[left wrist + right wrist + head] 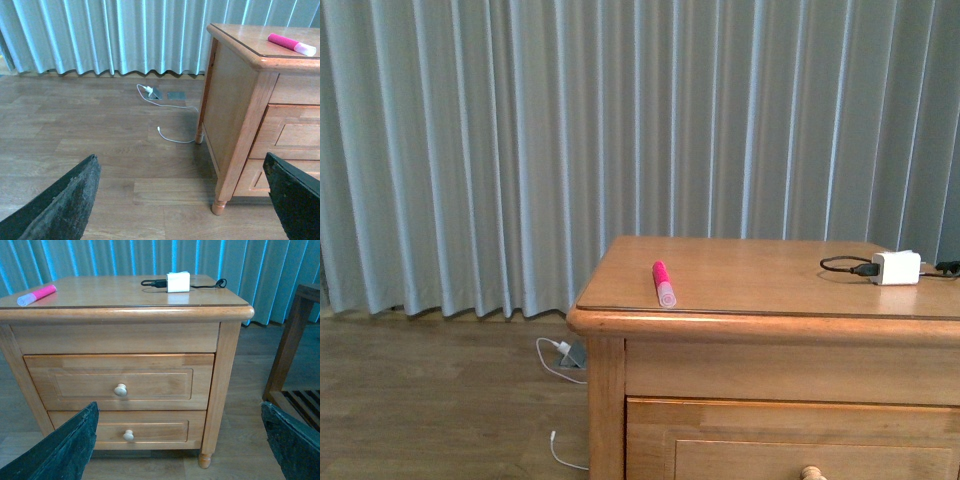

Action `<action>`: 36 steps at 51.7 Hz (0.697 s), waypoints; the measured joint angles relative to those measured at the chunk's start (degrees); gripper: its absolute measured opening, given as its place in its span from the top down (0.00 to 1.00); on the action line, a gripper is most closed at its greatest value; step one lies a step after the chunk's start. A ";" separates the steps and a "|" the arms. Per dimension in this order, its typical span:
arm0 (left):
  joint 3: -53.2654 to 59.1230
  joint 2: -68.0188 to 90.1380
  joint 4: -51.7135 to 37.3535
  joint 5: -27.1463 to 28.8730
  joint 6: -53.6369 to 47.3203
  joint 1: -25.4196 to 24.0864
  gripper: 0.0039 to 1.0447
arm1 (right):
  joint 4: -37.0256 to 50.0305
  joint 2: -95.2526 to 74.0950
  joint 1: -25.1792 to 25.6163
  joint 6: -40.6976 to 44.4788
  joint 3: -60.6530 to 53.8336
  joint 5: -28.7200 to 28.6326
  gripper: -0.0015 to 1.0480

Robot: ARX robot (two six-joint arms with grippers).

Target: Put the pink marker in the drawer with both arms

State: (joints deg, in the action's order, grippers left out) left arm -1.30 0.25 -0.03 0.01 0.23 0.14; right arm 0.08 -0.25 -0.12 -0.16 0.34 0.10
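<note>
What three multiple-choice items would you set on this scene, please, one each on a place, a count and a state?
1. Where is the marker? A on the dresser top; B inside it; C beneath it.
2. How many knobs show on its front? A one; B two; C four.
3. The top drawer is: A shut; B half open; C taken out.
Answers: 1 A, it lies near the top's front edge; 2 B, the right wrist view shows one on each drawer front; 3 A, its front sits flush with the frame.
</note>
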 joint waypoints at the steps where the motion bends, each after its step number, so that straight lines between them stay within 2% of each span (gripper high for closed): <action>1: 0.00 0.00 0.00 0.00 0.02 0.00 0.06 | 0.00 0.00 0.00 0.00 0.00 0.00 0.08; 36: 0.00 0.00 0.00 0.00 0.00 0.00 0.06 | 0.00 0.00 0.00 0.00 0.00 0.00 0.08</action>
State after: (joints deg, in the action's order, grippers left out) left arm -1.30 0.25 -0.03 0.01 0.23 0.14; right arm 0.08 -0.25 -0.12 -0.16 0.34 0.10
